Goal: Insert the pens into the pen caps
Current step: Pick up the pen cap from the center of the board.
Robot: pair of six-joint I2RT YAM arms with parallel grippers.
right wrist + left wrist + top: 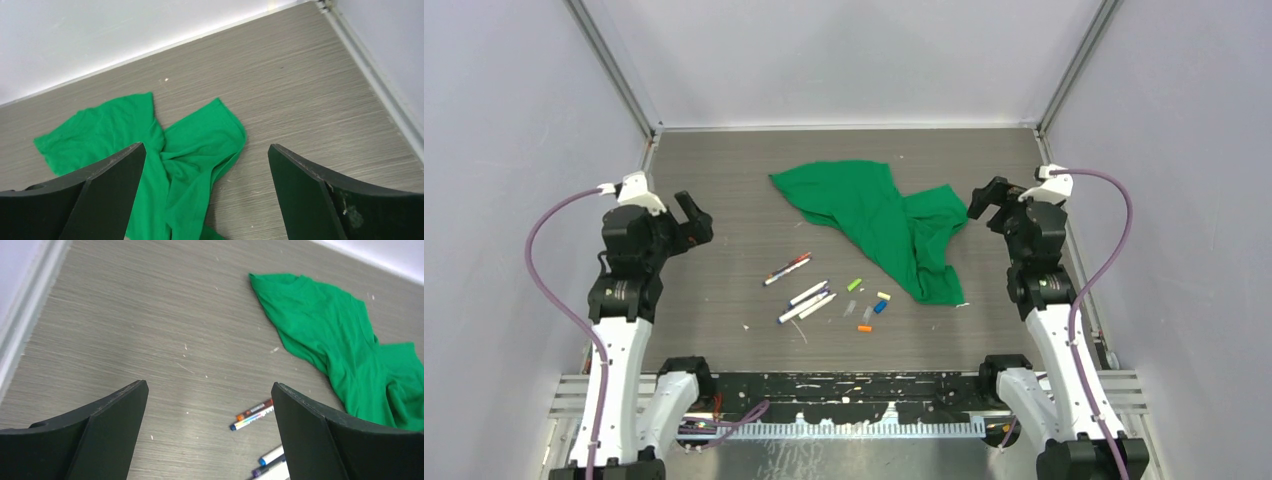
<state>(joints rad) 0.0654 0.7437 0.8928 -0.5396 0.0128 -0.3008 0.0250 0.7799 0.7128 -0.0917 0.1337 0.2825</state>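
Several white-barrelled pens lie near the table's middle: two side by side (786,269) and three more (808,300) just nearer the front. The first two also show in the left wrist view (254,415). Small pen caps lie to their right: green (854,285), yellow (884,296), blue (879,307), clear (867,315) and orange (864,328). My left gripper (692,216) is open and empty, raised at the table's left, apart from the pens. My right gripper (986,200) is open and empty, raised at the right beside the cloth.
A crumpled green cloth (874,220) lies behind and to the right of the pens and caps; it also shows in the right wrist view (175,150) and the left wrist view (340,345). Grey walls close in the table at left, right and back.
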